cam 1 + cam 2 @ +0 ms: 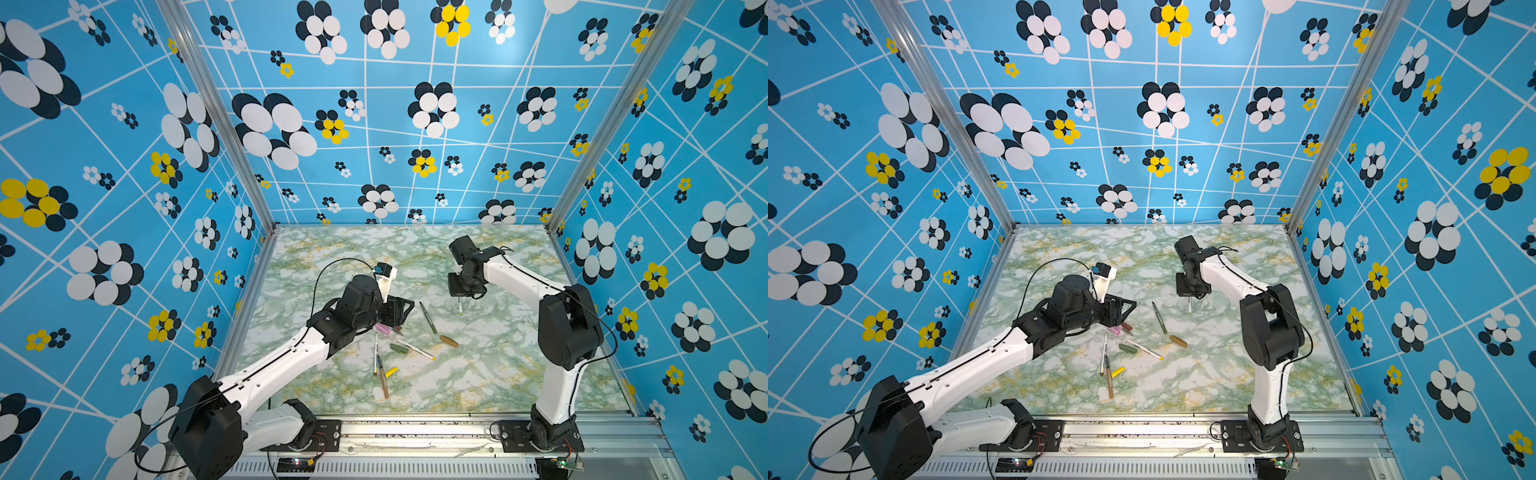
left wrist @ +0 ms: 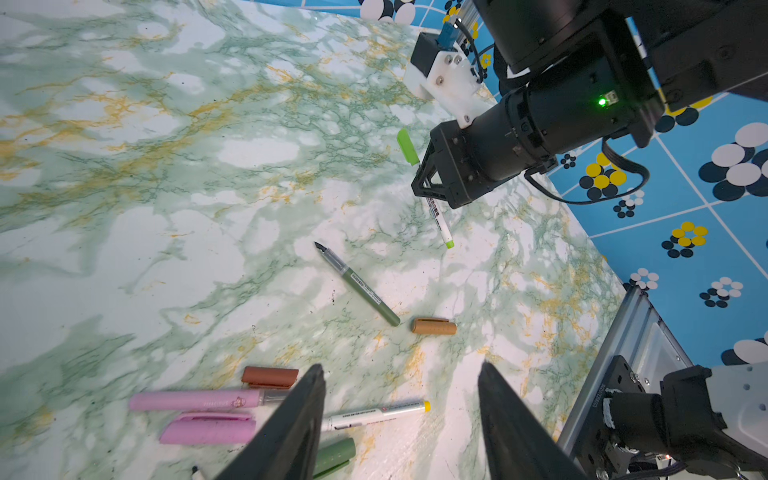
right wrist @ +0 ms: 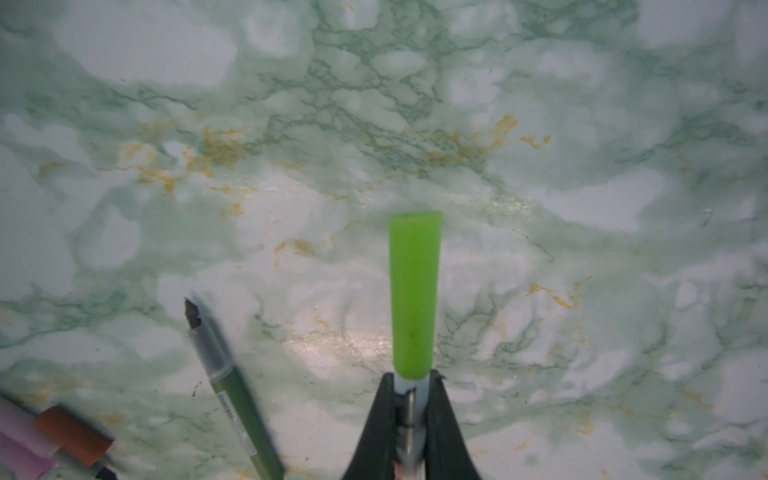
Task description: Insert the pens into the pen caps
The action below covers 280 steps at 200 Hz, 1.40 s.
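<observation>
My right gripper [image 3: 409, 376] is shut on a white pen [image 2: 440, 222] above the marble table [image 1: 478, 374]. A light green cap [image 3: 414, 291] sits on the pen's end beyond the fingertips. My left gripper [image 2: 401, 368] hangs open and empty over a cluster. The cluster holds a pink pen [image 2: 195, 401], a pink cap [image 2: 208, 428], a brown cap [image 2: 270, 376], a white pen with a yellow end [image 2: 374, 415] and a dark green cap [image 2: 336, 455]. A dark green pen [image 1: 428, 318] and a tan cap [image 1: 449, 341] lie between the grippers. Nearer the front lie a yellow cap [image 1: 391, 372] and a brown pen [image 1: 383, 382].
Blue flower-patterned walls [image 1: 124, 208] close in the table on three sides. A metal rail [image 1: 415, 436] with both arm bases runs along the front edge. Another thin white pen [image 1: 375, 353] lies beside the brown pen.
</observation>
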### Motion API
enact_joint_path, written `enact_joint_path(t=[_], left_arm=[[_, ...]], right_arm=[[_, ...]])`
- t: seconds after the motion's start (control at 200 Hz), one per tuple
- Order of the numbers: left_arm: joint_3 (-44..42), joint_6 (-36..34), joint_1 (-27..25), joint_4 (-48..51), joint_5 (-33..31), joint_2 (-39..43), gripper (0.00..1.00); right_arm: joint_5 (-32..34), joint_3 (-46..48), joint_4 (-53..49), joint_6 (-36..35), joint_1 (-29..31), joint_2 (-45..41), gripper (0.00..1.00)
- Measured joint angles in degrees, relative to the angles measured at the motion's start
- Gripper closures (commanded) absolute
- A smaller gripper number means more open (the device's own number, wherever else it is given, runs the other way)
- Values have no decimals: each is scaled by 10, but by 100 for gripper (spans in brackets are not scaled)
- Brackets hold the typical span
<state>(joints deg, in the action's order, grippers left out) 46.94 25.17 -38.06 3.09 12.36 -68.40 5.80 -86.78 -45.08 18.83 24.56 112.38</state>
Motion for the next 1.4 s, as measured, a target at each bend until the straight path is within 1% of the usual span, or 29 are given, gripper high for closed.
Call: enact_joint_path(t=[0.185,0.395,0.525,0.775,1.004,1.219,1.399], left_arm=[[0,-4,0,0,0,4,38],[0,-8,0,0,0,4,38],[0,-8,0,0,0,4,38],[0,-8,0,0,0,4,38],[0,-8,0,0,0,2,38],[0,-8,0,-1,0,2,38],[0,-7,0,-3,1,-3,38]], right_arm=[[27,-18,-11,-17,-3,37,95],[36,-19,-10,-17,-12,53,93],[38,-19,-10,-17,-14,57,92],[38,-19,-7,-17,-16,60,88],[38,-18,-2,-17,-18,69,87],[38,-13,9,-17,-18,70,81],[38,-9,10,-17,-19,73,80]])
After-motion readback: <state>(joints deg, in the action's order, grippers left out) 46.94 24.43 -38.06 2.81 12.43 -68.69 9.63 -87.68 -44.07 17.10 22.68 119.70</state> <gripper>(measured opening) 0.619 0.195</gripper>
